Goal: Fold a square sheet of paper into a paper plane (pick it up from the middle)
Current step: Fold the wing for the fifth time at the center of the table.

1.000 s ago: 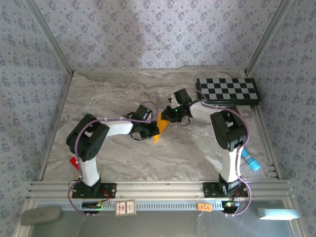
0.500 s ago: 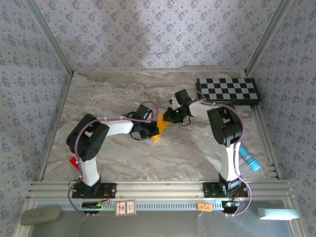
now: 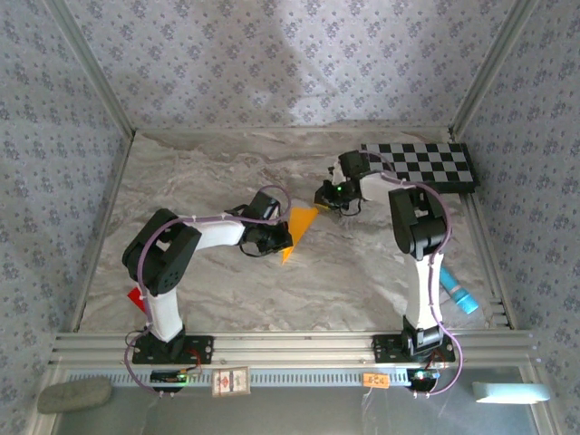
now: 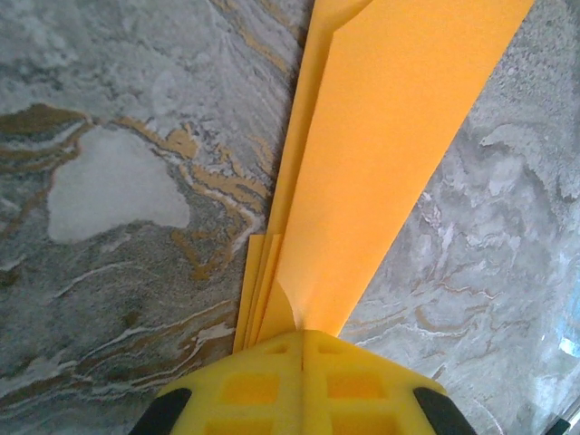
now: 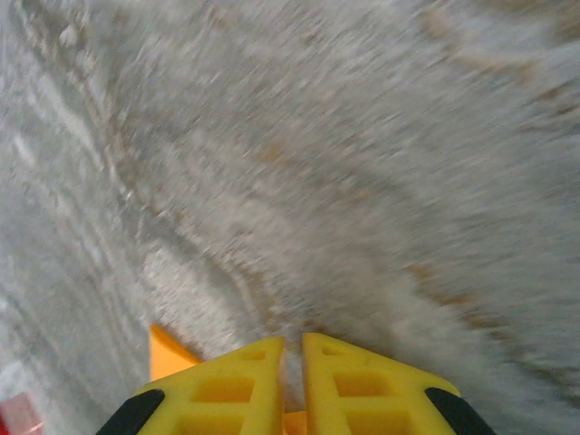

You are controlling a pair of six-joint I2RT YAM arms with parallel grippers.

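The paper plane [image 3: 299, 227] is a slim folded orange-yellow dart at the table's middle, wide end pointing toward the back right. My left gripper [image 3: 275, 238] is shut on its near-left end. In the left wrist view the yellow fingers [image 4: 263, 381] meet on the layered folds, and the paper plane [image 4: 381, 136] runs up and away over the marble. My right gripper [image 3: 326, 195] hovers just beyond the plane's far corner, apart from it. Its jaws [image 5: 292, 343] stand open by a narrow gap with blurred marble and, low down, a bit of orange paper between them. An orange corner [image 5: 168, 355] peeks beside its left finger.
The black-and-white checkerboard [image 3: 419, 166] lies at the back right, close behind the right arm. A cyan cylinder [image 3: 460, 296] lies by the right rail. A small red piece [image 3: 136, 297] sits beside the left arm's base. Walls close in the table [image 3: 199, 172].
My right gripper has pulled away from the paper, up and to the right toward the checkerboard. The left gripper keeps its hold and the plane has barely shifted.
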